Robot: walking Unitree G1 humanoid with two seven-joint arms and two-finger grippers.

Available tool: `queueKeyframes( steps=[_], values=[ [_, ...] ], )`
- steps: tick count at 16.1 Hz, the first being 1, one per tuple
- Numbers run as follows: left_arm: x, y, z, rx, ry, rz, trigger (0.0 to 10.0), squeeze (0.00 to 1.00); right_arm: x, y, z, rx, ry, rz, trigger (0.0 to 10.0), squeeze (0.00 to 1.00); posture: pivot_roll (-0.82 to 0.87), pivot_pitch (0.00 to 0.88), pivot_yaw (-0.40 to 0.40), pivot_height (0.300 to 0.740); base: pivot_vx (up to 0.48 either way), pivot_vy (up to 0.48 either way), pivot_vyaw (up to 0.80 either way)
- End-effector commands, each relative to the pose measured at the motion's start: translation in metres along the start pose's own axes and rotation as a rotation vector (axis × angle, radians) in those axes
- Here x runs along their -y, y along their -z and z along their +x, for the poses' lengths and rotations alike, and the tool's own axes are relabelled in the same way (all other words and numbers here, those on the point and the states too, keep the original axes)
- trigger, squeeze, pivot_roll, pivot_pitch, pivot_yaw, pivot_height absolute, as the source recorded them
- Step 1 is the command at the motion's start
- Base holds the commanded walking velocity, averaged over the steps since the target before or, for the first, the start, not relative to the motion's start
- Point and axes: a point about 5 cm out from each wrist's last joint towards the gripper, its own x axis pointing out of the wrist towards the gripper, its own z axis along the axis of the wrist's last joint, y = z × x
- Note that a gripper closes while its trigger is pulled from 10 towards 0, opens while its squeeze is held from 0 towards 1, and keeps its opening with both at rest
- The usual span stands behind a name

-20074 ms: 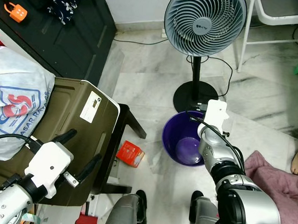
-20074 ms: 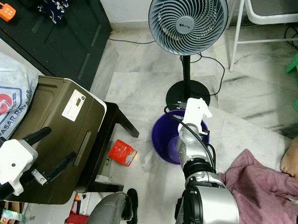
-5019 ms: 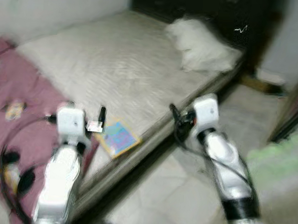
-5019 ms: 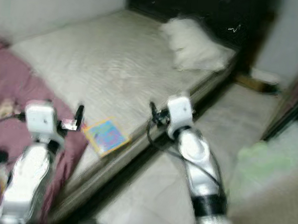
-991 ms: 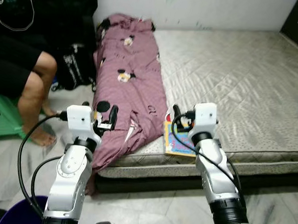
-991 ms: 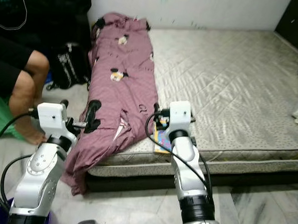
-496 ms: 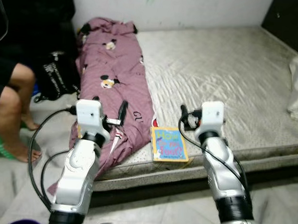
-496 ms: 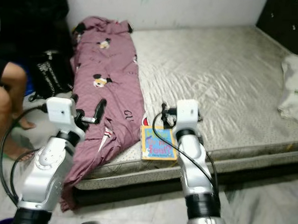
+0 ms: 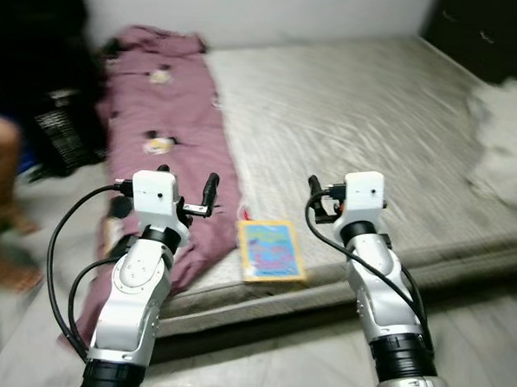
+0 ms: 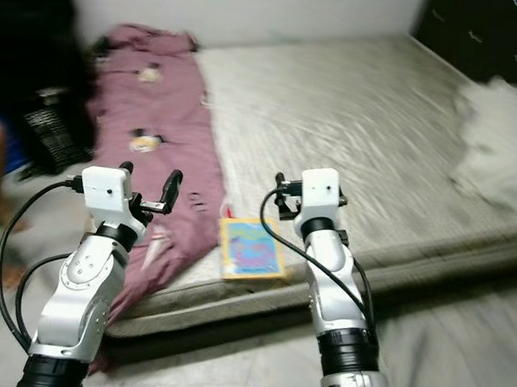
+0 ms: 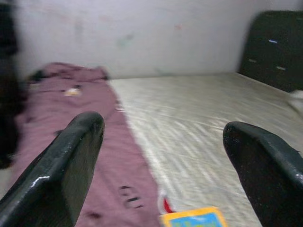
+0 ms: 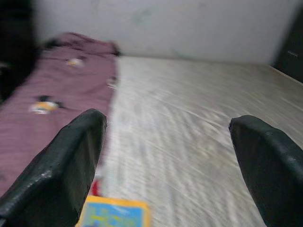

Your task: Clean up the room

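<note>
I see the grey mattress [image 9: 349,112] filling the scene, with a maroon blanket [image 9: 158,127] laid along its left edge and a white pillow [image 9: 504,137] near its right edge. My left gripper [image 9: 185,190] and right gripper [image 9: 315,192] both hover above the front edge, fingers spread and empty. Between them, slightly lower, a colourful yellow-bordered blue book [image 9: 269,250] lies flat at the front edge, just beside the blanket.

Bedroom: low mattress [image 9: 350,103], blanket [image 9: 158,127]
</note>
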Motion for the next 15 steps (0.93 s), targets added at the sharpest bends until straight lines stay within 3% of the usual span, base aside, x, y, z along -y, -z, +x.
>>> queueKeyframes(
  steps=[1,10,15],
  values=[
    [-0.0062,0.0007,-0.0005,-0.004,-0.019,0.012,10.0,0.00,-0.0099,-0.0050,0.0037,0.015,-0.039,0.003,10.0,0.00,0.00,0.000,0.010,0.740,0.000,0.000,0.80],
    [-0.0037,0.0000,0.0023,0.008,-0.013,0.004,10.0,0.00,-0.0096,-0.0025,0.0066,0.006,-0.049,-0.013,10.0,0.00,0.00,0.000,0.002,0.740,0.000,0.000,0.80],
    [-0.0016,-0.0026,0.0031,0.031,0.011,-0.012,10.0,0.00,-0.0085,-0.0033,0.0084,0.008,-0.044,0.000,10.0,0.00,-0.01,0.000,0.002,0.740,0.000,0.000,0.00]
  ],
)
